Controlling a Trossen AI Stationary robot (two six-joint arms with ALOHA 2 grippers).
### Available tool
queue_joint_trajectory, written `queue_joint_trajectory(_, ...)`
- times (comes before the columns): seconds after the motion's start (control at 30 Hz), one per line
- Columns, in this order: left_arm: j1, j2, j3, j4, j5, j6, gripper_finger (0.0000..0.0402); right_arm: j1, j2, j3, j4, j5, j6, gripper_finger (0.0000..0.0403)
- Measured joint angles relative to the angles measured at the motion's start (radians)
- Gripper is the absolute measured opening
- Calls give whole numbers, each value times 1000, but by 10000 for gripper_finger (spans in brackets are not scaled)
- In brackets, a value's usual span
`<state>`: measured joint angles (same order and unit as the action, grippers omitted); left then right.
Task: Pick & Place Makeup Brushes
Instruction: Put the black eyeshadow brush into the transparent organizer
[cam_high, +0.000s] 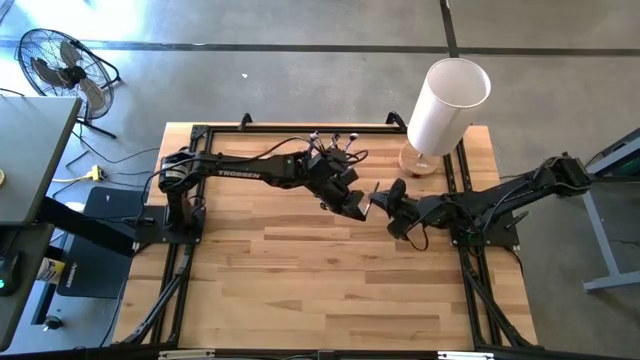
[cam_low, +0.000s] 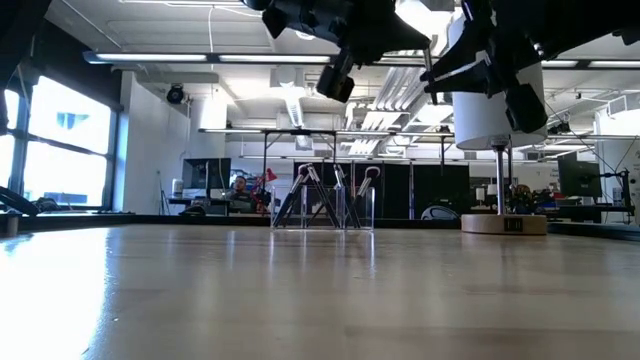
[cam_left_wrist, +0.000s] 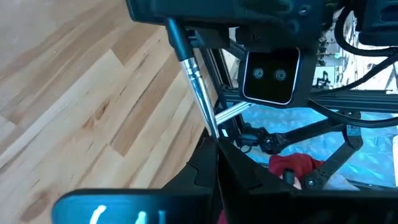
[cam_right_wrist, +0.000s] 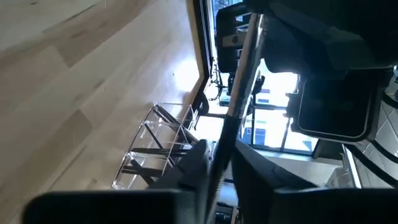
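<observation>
One makeup brush (cam_high: 373, 199), with a dark handle and a silver ferrule, spans the gap between my two grippers above the middle of the table. My left gripper (cam_high: 358, 207) is shut on one end and my right gripper (cam_high: 391, 210) on the other. In the low view both grippers hang high above the tabletop. Several more makeup brushes stand leaning in a small clear holder (cam_high: 335, 140) at the table's far edge, which also shows in the low view (cam_low: 325, 200) and in the right wrist view (cam_right_wrist: 161, 146). My left gripper pinches the brush's thin silver end (cam_left_wrist: 212, 124) between its two fingers (cam_left_wrist: 239, 168); the tip itself is hidden between them. The brush is lifted clear of the table and runs on toward the right gripper. My right gripper pinches the brush's dark end (cam_left_wrist: 176, 37) between its two fingers (cam_right_wrist: 193, 165). In its own wrist view the shaft (cam_right_wrist: 239, 93) runs out from the fingertips toward the left gripper.
A tall white cylinder (cam_high: 447, 100) stands on a round wooden base (cam_low: 505, 223) at the far right corner, close behind the right arm. Bare wooden tabletop (cam_high: 300, 280) lies toward the near edge. A floor fan (cam_high: 65, 70) stands off the table on the left.
</observation>
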<state>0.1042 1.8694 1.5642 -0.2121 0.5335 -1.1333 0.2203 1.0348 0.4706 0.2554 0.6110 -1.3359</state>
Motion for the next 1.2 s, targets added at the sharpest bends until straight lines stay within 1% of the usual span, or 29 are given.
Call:
queue_joint_trajectory(0.1, 0, 0, -1, -4, -5, 11, 0, 0, 0, 2, 8, 14, 32, 23)
queue_joint_trajectory(0.13, 0, 0, -1, -3, -14, 22, 0, 0, -1, 2, 4, 18, 47, 19)
queue_joint_trajectory(0.27, -2, 0, -1, -3, -75, 55, 10, -1, 0, 0, -7, 16, 113, 27)
queue_joint_trajectory(0.37, -1, 0, -1, -7, -114, 75, 30, -13, 0, 0, -38, 10, 174, 19)
queue_joint_trajectory(0.43, 0, 0, -1, -13, -144, 96, 47, -30, 0, 0, -78, -16, 245, 18)
queue_joint_trajectory(0.53, 11, 0, -1, -25, -158, 147, 78, -58, 1, -3, -149, -83, 391, 18)
queue_joint_trajectory(0.63, 32, 0, -1, -32, -157, 228, 106, -75, 1, -25, -154, -123, 550, 21)
queue_joint_trajectory(0.7, 57, 0, -1, -36, -136, 310, 121, -83, 1, -39, -156, -159, 683, 22)
queue_joint_trajectory(0.77, 97, 0, -1, -55, -102, 368, 130, -89, 1, -50, -155, -197, 825, 21)
queue_joint_trajectory(0.83, 140, 0, 0, -100, -72, 388, 134, -97, 1, -62, -142, -215, 974, 19)
queue_joint_trajectory(0.93, 196, -22, -1, -225, -66, 488, 135, -119, 1, -86, -84, -221, 1225, 19)
queue_joint_trajectory(1.0, 220, -47, 1, -287, -101, 592, 135, -144, 5, -105, -27, -220, 1383, 20)
queue_joint_trajectory(1.03, 227, -59, 3, -315, -141, 642, 136, -160, 15, -113, 8, -218, 1442, 20)
queue_joint_trajectory(1.1, 233, -95, -14, -413, -250, 734, 136, -194, 57, -124, 87, -220, 1515, 20)
queue_joint_trajectory(1.17, 238, -129, -39, -412, -347, 814, 136, -230, 124, -126, 193, -233, 1554, 19)
queue_joint_trajectory(1.2, 241, -151, -61, -402, -365, 852, 136, -247, 167, -122, 257, -245, 1572, 19)
